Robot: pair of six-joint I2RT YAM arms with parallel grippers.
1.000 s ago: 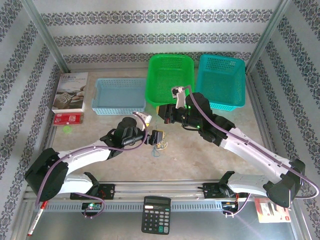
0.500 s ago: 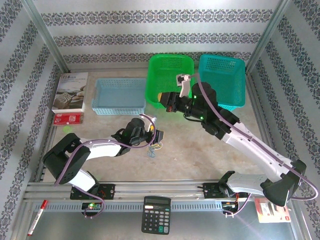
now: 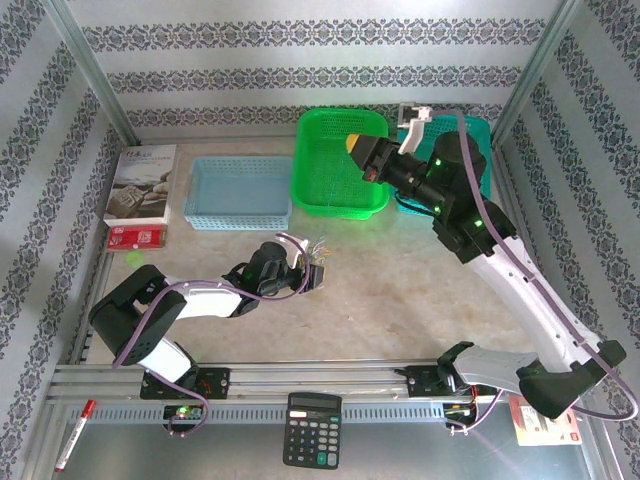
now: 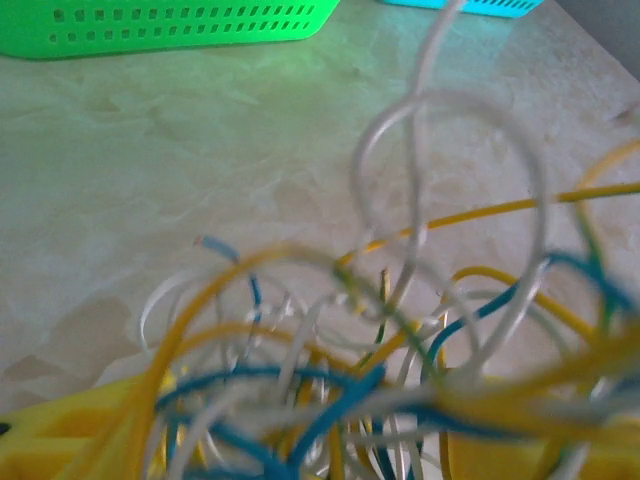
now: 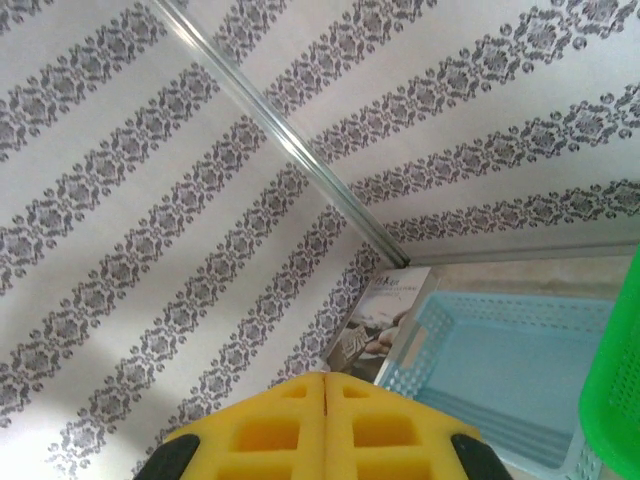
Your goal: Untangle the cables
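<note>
Left claw (image 3: pixel 314 268), jaws narrowed partway, now closes on the cables (image 3: pixel 319 247). Right claw (image 3: pixel 358 150), shut on a strand, has risen over the green basket (image 3: pixel 325 190). Strands remain tangled.

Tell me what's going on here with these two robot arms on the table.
The left gripper is low over the marbled beige table, closing on a tangled bundle of thin white, yellow and blue wires between its yellow fingers, with loops spilling out in front. The right gripper is shut on a wire and raised above the green perforated plastic basket. The wires are one knotted clump, so the untangling is not yet done.
</note>
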